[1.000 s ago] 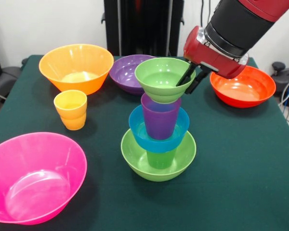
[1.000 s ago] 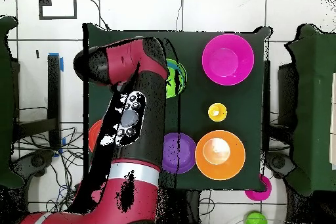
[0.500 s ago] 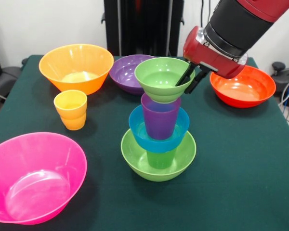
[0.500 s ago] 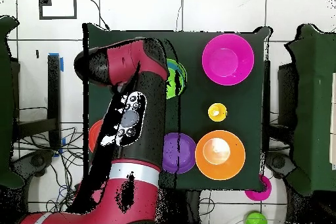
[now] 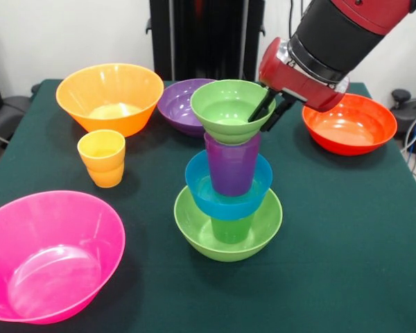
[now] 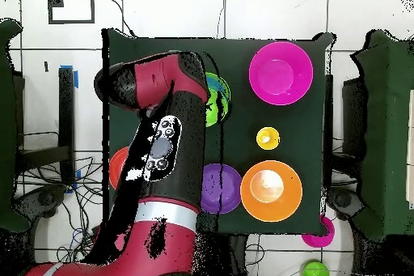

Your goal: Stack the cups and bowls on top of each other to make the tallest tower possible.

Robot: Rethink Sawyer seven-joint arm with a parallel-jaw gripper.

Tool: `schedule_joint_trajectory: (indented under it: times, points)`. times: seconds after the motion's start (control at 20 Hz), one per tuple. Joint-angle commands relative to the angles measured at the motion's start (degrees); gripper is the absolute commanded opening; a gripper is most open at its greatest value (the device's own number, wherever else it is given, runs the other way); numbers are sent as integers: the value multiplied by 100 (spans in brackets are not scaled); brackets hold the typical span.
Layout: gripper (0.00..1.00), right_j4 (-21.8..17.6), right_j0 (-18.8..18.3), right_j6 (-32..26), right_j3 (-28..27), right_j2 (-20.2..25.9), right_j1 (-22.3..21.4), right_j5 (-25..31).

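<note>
The tower [image 5: 229, 187] is seen mid-surface [image 5: 347, 236], the small green bowl [image 5: 227, 109] tilted atop the purple cup [image 5: 231, 163]. The bowl's rim is pinched by the hand [image 5: 266, 112], one finger inside, one outside.

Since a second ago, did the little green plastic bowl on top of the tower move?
Yes. The small green plastic bowl moved slightly back and shifted a bit left, judged against the purple plastic bowl behind it in the front view.
</note>
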Motion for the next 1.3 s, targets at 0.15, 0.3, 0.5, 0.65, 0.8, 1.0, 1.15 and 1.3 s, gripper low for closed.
schedule_joint_trajectory:
  times: [0.15, 0.3, 0.5, 0.65, 0.8, 1.0, 1.15, 1.3]
  points:
    - [0, -492, -81, -495, 522, 453, 200, -440]
    - [0, -513, -79, -505, 483, 463, 198, -396]
    - [0, -526, -80, -491, 492, 488, 170, -545]
    - [0, -450, -119, -446, 568, 566, 98, -781]
    - [0, -404, -128, -446, 544, 602, 85, -839]
    - [0, -359, -123, -447, 559, 618, 52, -911]
    - [0, -349, -97, -455, 544, 589, 57, -855]
    - [0, -349, -90, -444, 510, 579, 88, -863]
